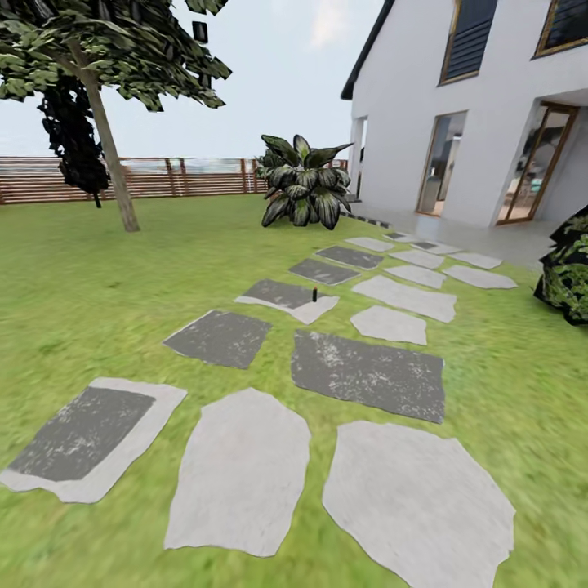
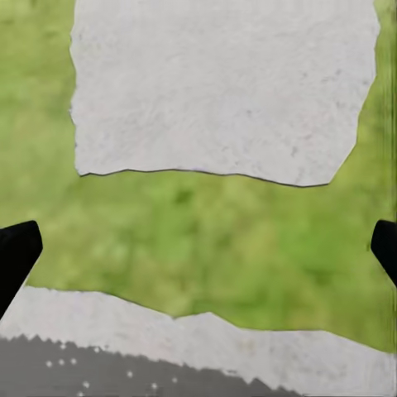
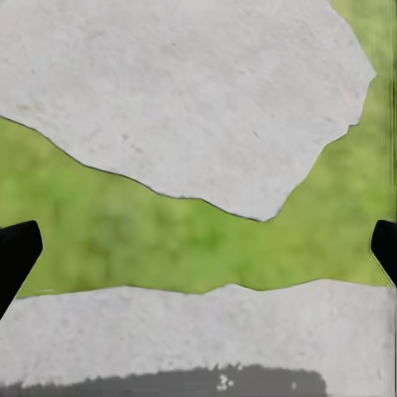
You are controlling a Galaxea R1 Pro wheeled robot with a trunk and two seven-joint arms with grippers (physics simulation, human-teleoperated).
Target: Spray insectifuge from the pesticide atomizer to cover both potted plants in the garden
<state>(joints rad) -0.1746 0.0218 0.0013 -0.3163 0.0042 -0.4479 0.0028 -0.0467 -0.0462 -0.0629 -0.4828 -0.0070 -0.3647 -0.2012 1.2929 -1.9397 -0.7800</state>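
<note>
— While the approach is under way, where is the pesticide atomizer (image 1: 314,293) seen?
— At twelve o'clock, upright on a paving slab (image 1: 287,299). Both grippers (image 2: 198,248) (image 3: 198,248) are spread wide, empty; closer driving is required.

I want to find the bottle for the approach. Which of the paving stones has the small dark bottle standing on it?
The dark-centred paving stone with a pale rim, third in the left row of the path; the small dark bottle stands upright near its right edge. The other stones carry nothing.
</note>
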